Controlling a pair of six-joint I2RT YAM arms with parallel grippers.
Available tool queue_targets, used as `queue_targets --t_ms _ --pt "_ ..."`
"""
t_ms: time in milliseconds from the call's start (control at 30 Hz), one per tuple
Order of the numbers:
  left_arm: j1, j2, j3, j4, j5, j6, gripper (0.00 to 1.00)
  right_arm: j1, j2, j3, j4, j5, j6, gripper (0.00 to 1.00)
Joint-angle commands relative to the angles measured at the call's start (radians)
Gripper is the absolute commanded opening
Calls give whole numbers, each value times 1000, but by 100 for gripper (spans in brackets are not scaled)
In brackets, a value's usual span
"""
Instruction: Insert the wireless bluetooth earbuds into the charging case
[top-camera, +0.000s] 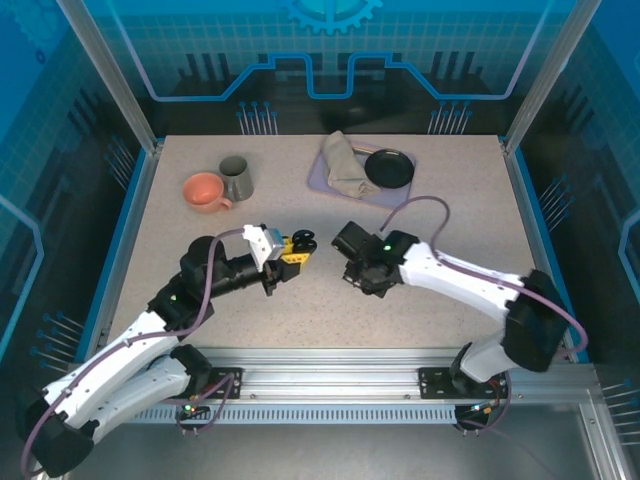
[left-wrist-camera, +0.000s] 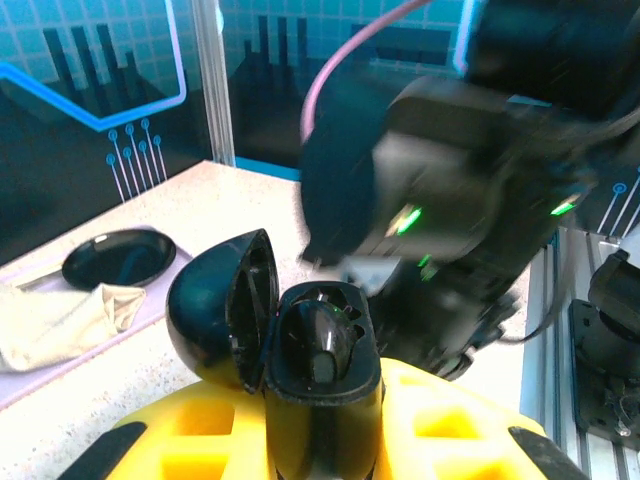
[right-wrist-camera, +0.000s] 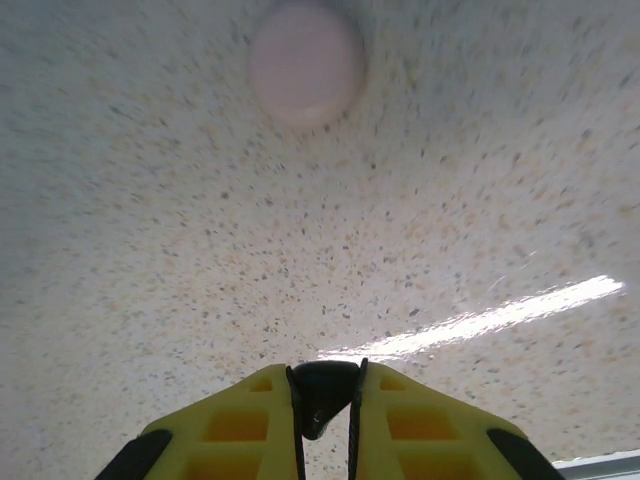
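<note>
my left pincer (left-wrist-camera: 320, 405) is clamped on the open black charging case (left-wrist-camera: 320, 340), its lid swung left and its mouth facing up. my right pincer (right-wrist-camera: 325, 378), near the case's right side, is closed on a black earbud (right-wrist-camera: 322, 395) and aims down at the worktop (right-wrist-camera: 200, 250).

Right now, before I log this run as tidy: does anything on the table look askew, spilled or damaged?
Only the beige cloth: it lies crumpled in a heap on the purple tray, beside the black dish, rather than folded. The orange cup and grey mug stand upright, and nothing looks spilled or broken.
</note>
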Motion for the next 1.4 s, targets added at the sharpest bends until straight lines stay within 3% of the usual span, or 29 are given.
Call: queue_targets --t_ms 0,267,567,800,1367 --pt "-10 40 -12 71 -14 -70 0 -12 -130 -29 5 139 -116 17" --pt "-38 185 6 181 -18 -99 0 -18 -304 30 38 178 -300 16" --pt "-129 351 71 253 -55 -74 0 -8 -339 117 87 132 -411 17" --pt "-147 403 78 321 -52 -71 0 16 -329 115 97 134 -401 16" --pt "-148 399 83 295 -53 -40 0 81 -268 147 128 124 -403 17"
